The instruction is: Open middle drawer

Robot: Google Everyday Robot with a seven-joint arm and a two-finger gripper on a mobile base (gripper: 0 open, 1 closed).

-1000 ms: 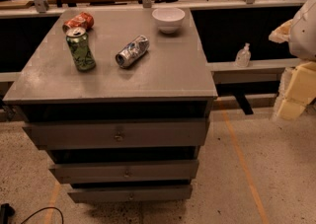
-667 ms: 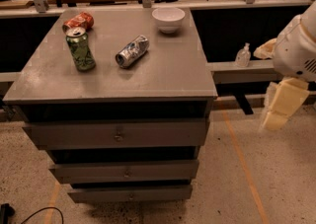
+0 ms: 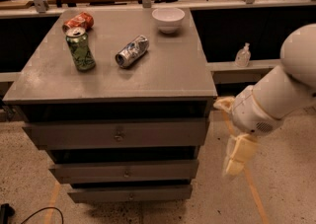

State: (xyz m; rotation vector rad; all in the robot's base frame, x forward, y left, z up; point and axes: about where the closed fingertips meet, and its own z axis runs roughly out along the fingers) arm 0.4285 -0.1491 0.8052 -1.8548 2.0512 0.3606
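Middle drawer (image 3: 148, 170); gripper (image 3: 236, 157) right of cabinet (image 3: 163, 70)

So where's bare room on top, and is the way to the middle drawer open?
Bare: front strip and right side of the cabinet top, this side of the bowl. Crowded: left and middle, with red can, green can, silver can. Nothing stands before the middle drawer; the gripper hangs right of it.
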